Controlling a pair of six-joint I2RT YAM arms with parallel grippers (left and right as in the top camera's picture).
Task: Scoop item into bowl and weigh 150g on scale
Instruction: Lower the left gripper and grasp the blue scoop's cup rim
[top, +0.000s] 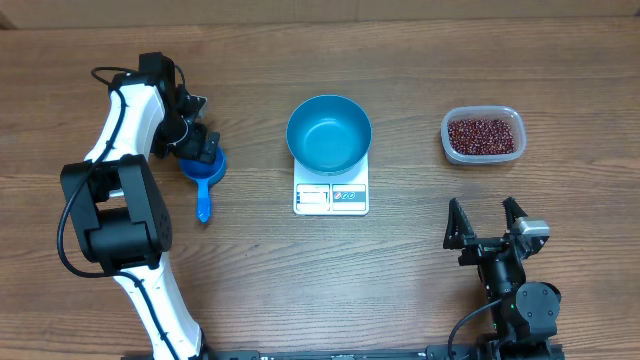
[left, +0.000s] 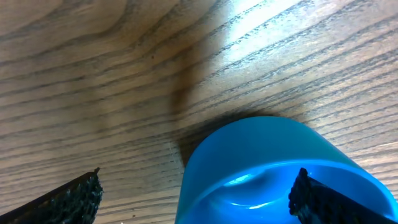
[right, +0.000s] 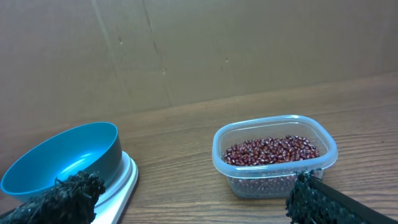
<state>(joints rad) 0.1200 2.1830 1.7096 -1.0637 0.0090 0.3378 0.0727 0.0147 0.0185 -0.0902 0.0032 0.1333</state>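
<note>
While its jaws stand spread wide with nothing clamped, the left tool (top: 201, 150) hangs low over the cup of the small blue scoop (top: 204, 172). One finger seems to be inside the cup and the other out over bare tabletop (top: 400, 290) — whether either pad touches plastic I cannot tell. That scoop looks like light, stiff, smooth plastic, likely to skate or tip if pinched off-centre. The cup wall between the fingers is one hold, but the short handle pointing back toward the robot is probably the steadier one. The right tool (top: 485, 222), equally wide open and empty, sits near the robot's edge, well apart from everything. The beans (top: 484, 136) — small, hard, dark red-brown, loose — lie in the clear plastic tub (top: 446, 128) at the far right. They will roll and scatter, so they cannot be pinched, only scooped. The teal bowl (top: 329, 135) sits empty on the white scale (top: 331, 198) at the middle of the tabletop, and being light it could shift under a bump. Only the overhead view gives the whole layout and the scoop's handle. The left wrist view crops to the cup's rim and the fingertips, and what shows of the cup's inside is bare. The right wrist view alone looks side-on through the tub's wall, showing the bean level below the rim, and it also shows the bowl's depth.
</note>
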